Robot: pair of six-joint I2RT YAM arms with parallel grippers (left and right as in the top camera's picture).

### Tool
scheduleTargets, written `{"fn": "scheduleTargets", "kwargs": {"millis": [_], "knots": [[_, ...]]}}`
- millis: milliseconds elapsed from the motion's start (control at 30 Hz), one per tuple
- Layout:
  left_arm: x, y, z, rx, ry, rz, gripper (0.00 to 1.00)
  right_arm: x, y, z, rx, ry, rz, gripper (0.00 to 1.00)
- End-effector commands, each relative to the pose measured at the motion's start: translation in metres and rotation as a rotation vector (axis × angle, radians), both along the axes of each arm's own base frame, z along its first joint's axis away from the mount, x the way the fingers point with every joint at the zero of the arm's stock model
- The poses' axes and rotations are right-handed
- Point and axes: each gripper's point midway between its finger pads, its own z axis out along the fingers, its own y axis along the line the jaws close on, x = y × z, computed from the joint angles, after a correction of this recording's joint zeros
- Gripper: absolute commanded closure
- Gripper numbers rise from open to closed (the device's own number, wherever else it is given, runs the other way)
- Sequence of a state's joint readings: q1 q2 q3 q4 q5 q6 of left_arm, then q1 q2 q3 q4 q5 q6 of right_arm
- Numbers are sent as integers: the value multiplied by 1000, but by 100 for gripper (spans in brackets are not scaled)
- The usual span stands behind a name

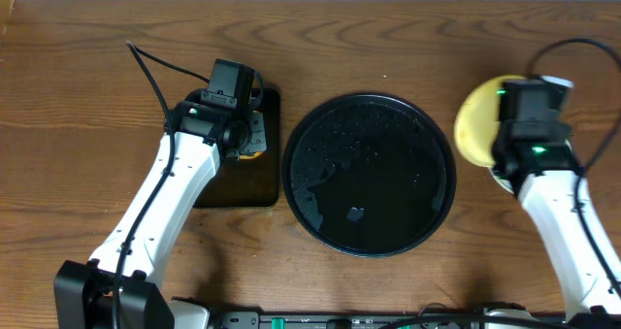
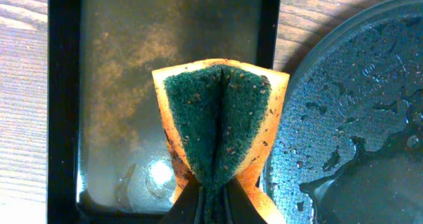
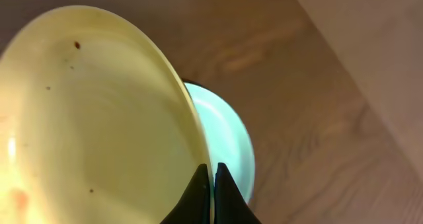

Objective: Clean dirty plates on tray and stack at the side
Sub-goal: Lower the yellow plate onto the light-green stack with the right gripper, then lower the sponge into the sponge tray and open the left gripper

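The large round black tray [image 1: 369, 174] sits mid-table, wet, with no plate on it; its wet rim also shows in the left wrist view [image 2: 357, 118]. My right gripper [image 3: 213, 178] is shut on the rim of the pale yellow plate [image 3: 86, 118], holding it tilted above a light blue plate [image 3: 231, 138] on the table at the right. The yellow plate [image 1: 477, 120] shows beside the right wrist in the overhead view. My left gripper [image 2: 213, 197] is shut on a folded orange and green sponge [image 2: 218, 118] over the small rectangular black tray [image 2: 119, 85].
The small rectangular black tray [image 1: 247, 179] lies left of the round tray, wet and smeared brown inside. A cable [image 1: 160, 67] runs along the left arm. Bare wood lies along the far side.
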State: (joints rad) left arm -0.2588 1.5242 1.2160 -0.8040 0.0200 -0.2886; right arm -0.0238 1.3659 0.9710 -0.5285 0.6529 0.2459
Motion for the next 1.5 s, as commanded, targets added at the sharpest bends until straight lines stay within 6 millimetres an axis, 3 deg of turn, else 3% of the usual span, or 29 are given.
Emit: {"fn": "scheduleTargets", "kwargs": {"millis": [0, 167, 300, 400, 533, 633, 700, 867, 1000, 1133, 1167, 1300, 1367, 1467], "knots": [[0, 2, 0, 2, -1, 10, 92, -11, -23, -12, 99, -21, -109, 99], [0, 2, 0, 2, 0, 10, 92, -27, -53, -29, 131, 8, -228, 99], [0, 2, 0, 2, 0, 10, 92, -31, -61, -38, 143, 28, -261, 99], [0, 2, 0, 2, 0, 10, 92, -28, -57, -44, 188, 33, -242, 79], [0, 2, 0, 3, 0, 10, 92, -17, -35, -54, 317, 22, -160, 71], [0, 2, 0, 3, 0, 9, 91, 1, 12, -63, 528, 33, 70, 68], [0, 2, 0, 3, -1, 9, 92, 5, 31, -63, 596, 39, 155, 66], [4, 12, -5, 61, -14, 32, 92, 4, 56, -66, 632, 79, 217, 65], [9, 16, -29, 89, 24, 36, 92, 4, 69, -67, 627, 101, 260, 65], [17, 20, -67, 119, 99, 5, 92, 5, 80, -68, 621, 116, 298, 65], [19, 16, -84, 97, 138, -39, 92, 5, 82, -68, 620, 119, 305, 65], [15, 5, -116, 19, 219, -147, 92, 5, 84, -68, 620, 120, 310, 65], [13, 19, -128, 63, 252, -123, 92, 5, 84, -68, 620, 121, 310, 65], [10, 55, -135, 196, 283, -27, 92, 5, 84, -68, 620, 121, 309, 65]]}}
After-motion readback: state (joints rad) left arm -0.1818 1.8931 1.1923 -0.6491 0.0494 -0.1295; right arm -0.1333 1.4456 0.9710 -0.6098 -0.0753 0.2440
